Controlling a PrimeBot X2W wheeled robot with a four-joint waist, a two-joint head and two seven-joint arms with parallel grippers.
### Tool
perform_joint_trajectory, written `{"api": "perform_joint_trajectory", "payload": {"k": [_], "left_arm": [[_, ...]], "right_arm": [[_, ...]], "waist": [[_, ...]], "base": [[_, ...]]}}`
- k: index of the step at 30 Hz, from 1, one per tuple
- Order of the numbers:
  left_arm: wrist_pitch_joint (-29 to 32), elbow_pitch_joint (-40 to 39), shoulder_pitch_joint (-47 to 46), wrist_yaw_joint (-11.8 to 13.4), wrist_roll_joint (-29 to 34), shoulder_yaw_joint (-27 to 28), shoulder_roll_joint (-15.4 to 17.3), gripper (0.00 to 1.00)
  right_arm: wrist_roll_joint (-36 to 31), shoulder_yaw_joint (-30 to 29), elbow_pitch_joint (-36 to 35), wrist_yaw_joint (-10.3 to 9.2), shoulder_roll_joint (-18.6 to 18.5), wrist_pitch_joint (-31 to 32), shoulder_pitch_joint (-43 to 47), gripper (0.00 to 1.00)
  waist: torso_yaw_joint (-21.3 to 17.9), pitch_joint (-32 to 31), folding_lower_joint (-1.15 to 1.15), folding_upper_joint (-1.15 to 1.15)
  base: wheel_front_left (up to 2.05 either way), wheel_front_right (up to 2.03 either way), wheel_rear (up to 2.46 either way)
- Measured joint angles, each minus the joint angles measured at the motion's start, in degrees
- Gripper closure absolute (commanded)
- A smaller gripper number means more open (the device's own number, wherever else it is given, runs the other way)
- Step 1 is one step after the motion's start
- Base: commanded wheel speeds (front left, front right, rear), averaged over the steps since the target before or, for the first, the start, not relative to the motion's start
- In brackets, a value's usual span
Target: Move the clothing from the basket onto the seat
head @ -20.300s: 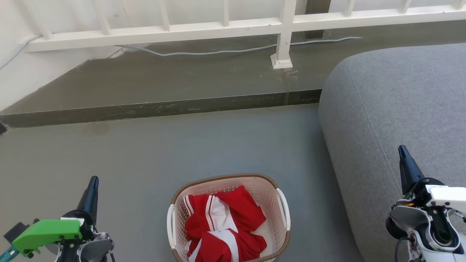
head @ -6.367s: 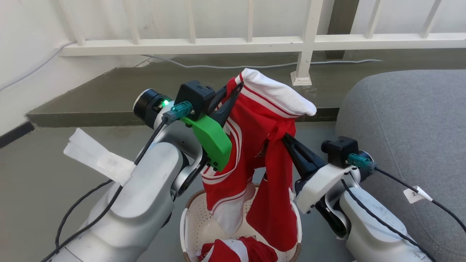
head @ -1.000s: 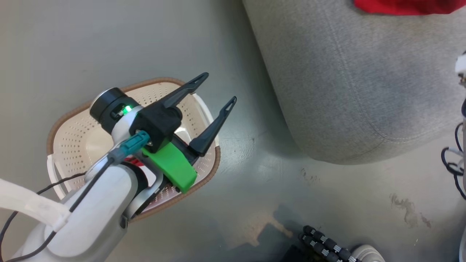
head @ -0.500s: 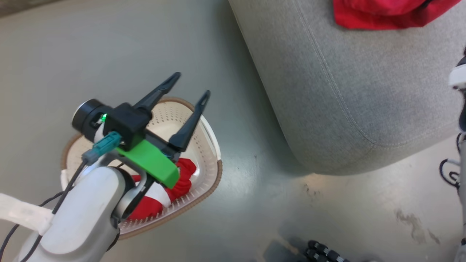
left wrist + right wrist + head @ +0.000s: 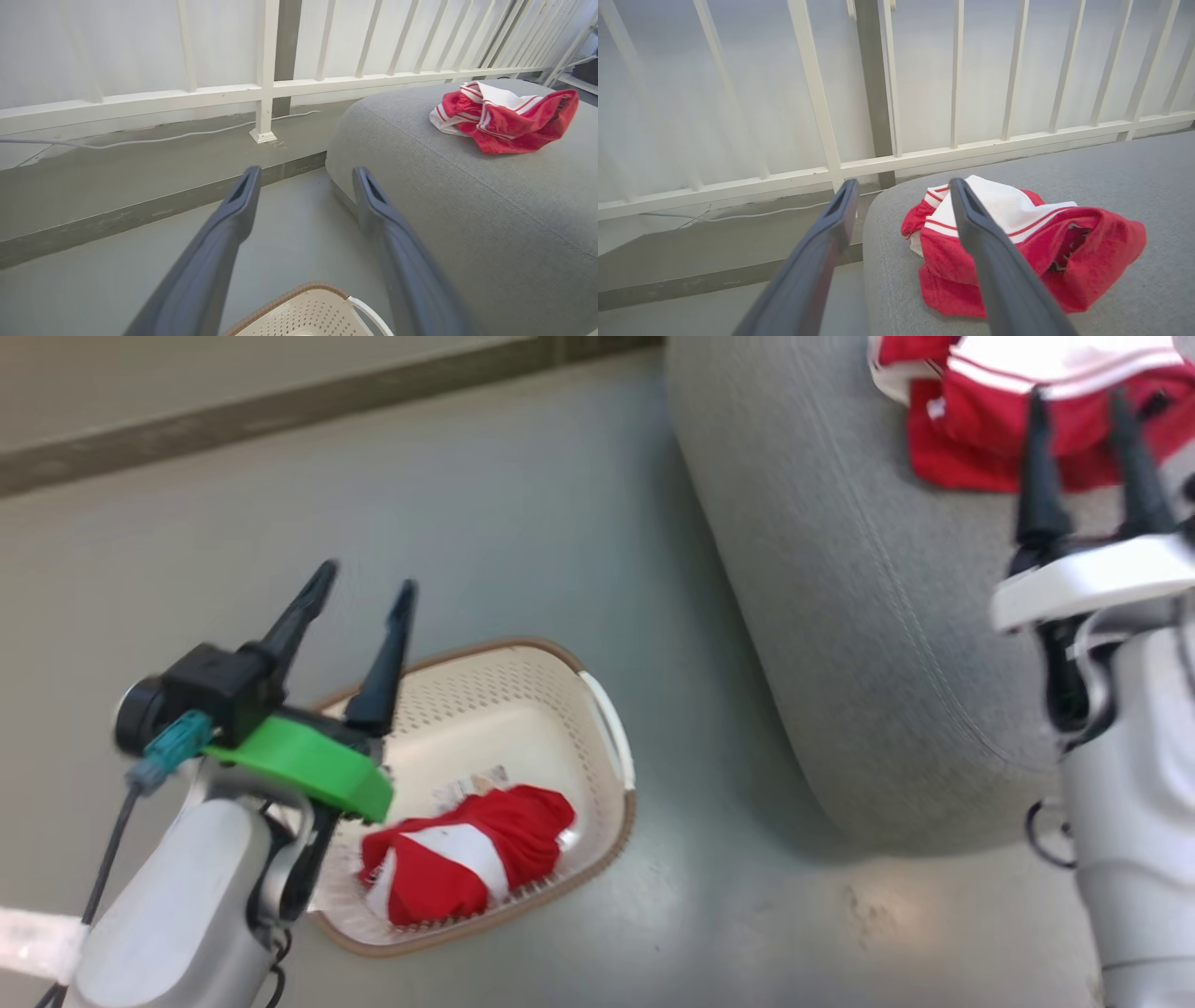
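Observation:
One red and white garment [image 5: 471, 854] lies bunched in the cream basket [image 5: 523, 686] on the floor. A second red and white garment [image 5: 971, 425] [image 5: 507, 116] [image 5: 1036, 252] rests on the grey seat [image 5: 840, 579] [image 5: 467, 196] [image 5: 1148, 186]. My left gripper [image 5: 366, 581] [image 5: 303, 175] hangs open and empty above the basket's far left rim. My right gripper [image 5: 1078, 399] [image 5: 901, 186] stands open and empty over the seat, just short of the garment there.
A white railing [image 5: 261, 88] [image 5: 887, 158] on a raised concrete step [image 5: 140, 186] runs behind the seat, with a thin cable [image 5: 163, 138] along the step. A sticker [image 5: 467, 784] shows on the basket's bottom. Grey floor [image 5: 523, 504] surrounds the basket.
The camera has swung, so the whole picture shifted. The right gripper has come into view over the seat. The left gripper has moved off toward the basket's left side, baring the garment inside.

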Motion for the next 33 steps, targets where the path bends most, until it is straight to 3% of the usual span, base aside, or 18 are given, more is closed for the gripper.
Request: {"api": "perform_joint_trajectory", "payload": {"k": [6, 19, 33], "left_arm": [[-0.87, 3.19, 3.46, 2.68, -0.29, 3.31, -0.10, 0.00], [-0.98, 5.80, 11.68, 4.16, -0.77, 8.17, -1.92, 0.00], [-0.98, 2.32, 21.48, 5.11, 1.11, 14.88, -3.36, 0.00]], "right_arm": [[-0.66, 2.40, -0.60, 0.19, 3.05, 0.00, 3.82, 0.00], [-2.86, 7.13, -3.13, 0.47, 3.72, 0.00, 12.25, 0.00], [-2.93, 9.48, -5.31, -0.51, 4.12, 0.00, 22.43, 0.00]], "waist": [[3.52, -4.00, 0.00, 0.00], [11.23, -12.38, 0.00, 0.00], [17.12, -19.48, 0.00, 0.00]], "base": [[0.00, 0.00, 0.00], [0.00, 0.00, 0.00], [0.00, 0.00, 0.00]]}}
